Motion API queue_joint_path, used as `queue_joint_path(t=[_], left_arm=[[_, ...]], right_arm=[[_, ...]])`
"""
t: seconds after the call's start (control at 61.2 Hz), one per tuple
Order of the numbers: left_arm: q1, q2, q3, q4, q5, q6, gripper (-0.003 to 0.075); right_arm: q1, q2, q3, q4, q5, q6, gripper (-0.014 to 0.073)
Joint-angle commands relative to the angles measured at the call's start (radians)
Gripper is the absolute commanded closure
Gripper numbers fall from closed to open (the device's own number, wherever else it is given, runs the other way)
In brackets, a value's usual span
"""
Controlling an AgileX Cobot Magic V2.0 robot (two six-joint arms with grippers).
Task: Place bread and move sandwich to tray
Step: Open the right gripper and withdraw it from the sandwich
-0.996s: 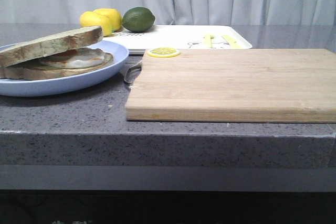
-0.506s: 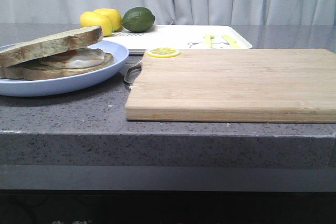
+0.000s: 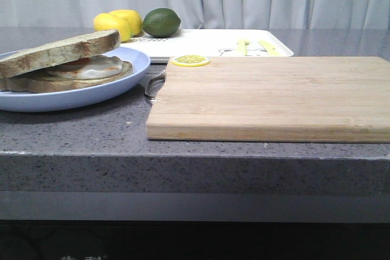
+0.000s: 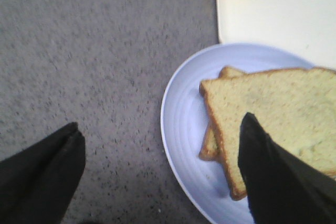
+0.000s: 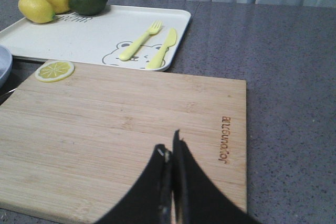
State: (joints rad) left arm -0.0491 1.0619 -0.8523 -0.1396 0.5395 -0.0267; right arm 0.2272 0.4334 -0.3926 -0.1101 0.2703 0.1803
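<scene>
The thick speckled bread (image 3: 61,53) (image 4: 273,108) lies tilted on top of the sandwich (image 3: 91,70), whose fried egg and lower slice rest on the light-blue plate (image 3: 116,92) (image 4: 184,119) at the left. The white tray (image 3: 207,41) (image 5: 94,38) sits behind the plate and the board. My left gripper (image 4: 160,121) hovers open above the plate's edge, one finger over the bread's corner, the other over bare counter, nothing held. Over the wooden cutting board (image 5: 121,124), my right gripper (image 5: 170,148) is shut and empty. Neither gripper appears in the front view.
Two lemons (image 3: 116,22) (image 5: 44,2) and a lime (image 3: 161,22) (image 5: 88,0) occupy the tray's far left corner. A yellow fork (image 5: 140,40) and knife (image 5: 163,48) lie on the tray. A lemon slice (image 3: 189,61) (image 5: 54,70) lies on the board's corner (image 3: 274,95).
</scene>
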Motion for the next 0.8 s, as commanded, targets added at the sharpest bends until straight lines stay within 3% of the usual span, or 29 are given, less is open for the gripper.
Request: queue_joint_path(t=[0.0, 0.196, 0.604, 0.702, 0.784], left_arm=[[-0.002, 0.099, -0.102, -0.009, 0.069, -0.002, 0.0135], [-0.002, 0.273, -0.185, -0.009, 0.11, -0.002, 0.0135], [-0.002, 0.409, -0.201, -0.009, 0.073, -0.002, 0.0139], [-0.002, 0.413, -0.201, -0.009, 0.073, -0.002, 0.0192], [-0.002, 0.413, -0.201, -0.009, 0.073, -0.002, 0.0293]], right_arm=[[-0.006, 0.002, -0.028, -0.013, -0.087, -0.002, 0.0654], [-0.006, 0.002, -0.028, -0.013, -0.085, -0.002, 0.0654], [-0.006, 0.002, -0.028, -0.013, -0.08, -0.002, 0.0654], [-0.006, 0.002, -0.028, -0.013, -0.079, -0.002, 0.0654], [-0.006, 0.002, -0.028, -0.013, -0.079, -0.002, 0.0654]])
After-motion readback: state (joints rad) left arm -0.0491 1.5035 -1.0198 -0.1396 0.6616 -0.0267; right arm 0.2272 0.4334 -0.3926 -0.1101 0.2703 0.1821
